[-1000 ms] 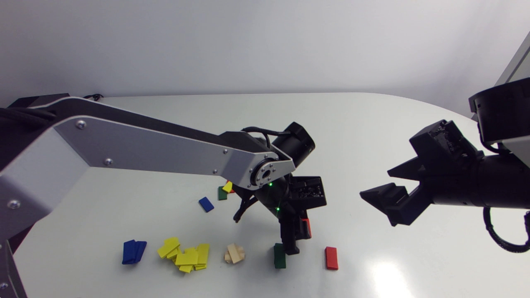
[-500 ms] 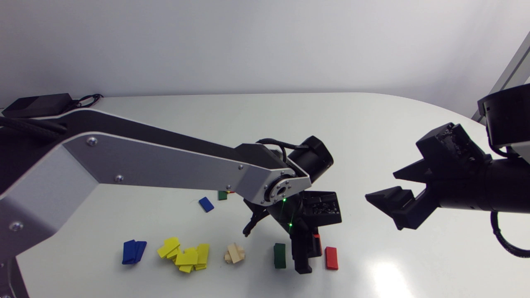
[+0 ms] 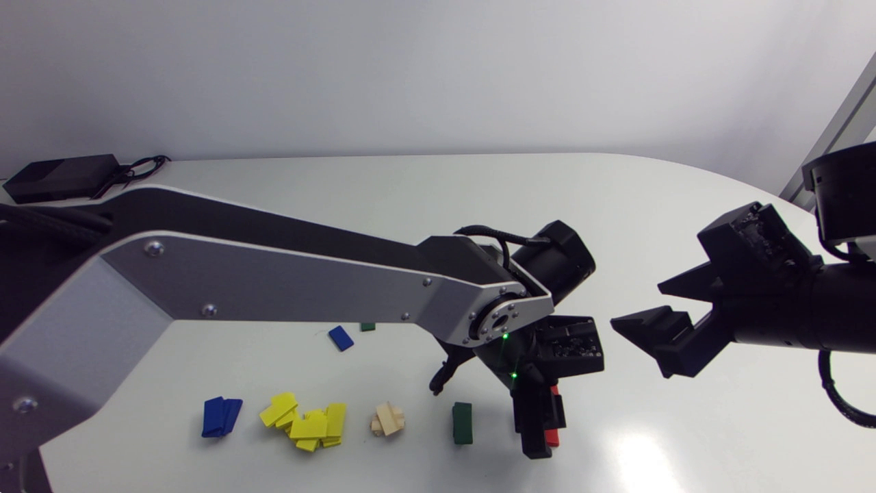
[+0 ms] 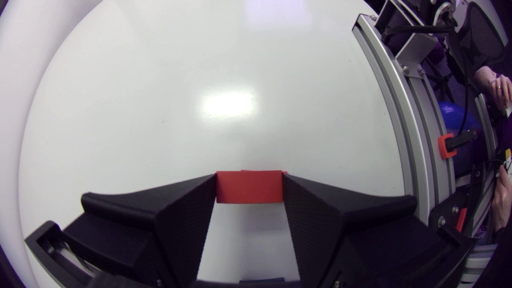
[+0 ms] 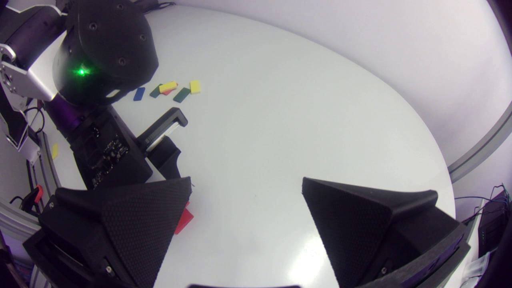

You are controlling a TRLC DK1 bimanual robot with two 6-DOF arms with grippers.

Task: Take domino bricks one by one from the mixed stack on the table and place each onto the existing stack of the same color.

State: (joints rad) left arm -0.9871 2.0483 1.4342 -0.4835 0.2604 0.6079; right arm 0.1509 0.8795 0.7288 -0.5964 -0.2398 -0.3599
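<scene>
One red brick in the left claw

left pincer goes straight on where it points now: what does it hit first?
Likely the red brick on the table, which seems to lie right under the left pincer and its held red brick. Depth is unclear; otherwise the table.

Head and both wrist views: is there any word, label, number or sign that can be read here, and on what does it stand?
None can be read.
The red brick in the left hand, the green brick and the yellow stack show plain faces.
The circuit board above that hand bears marks too small to read.
</scene>
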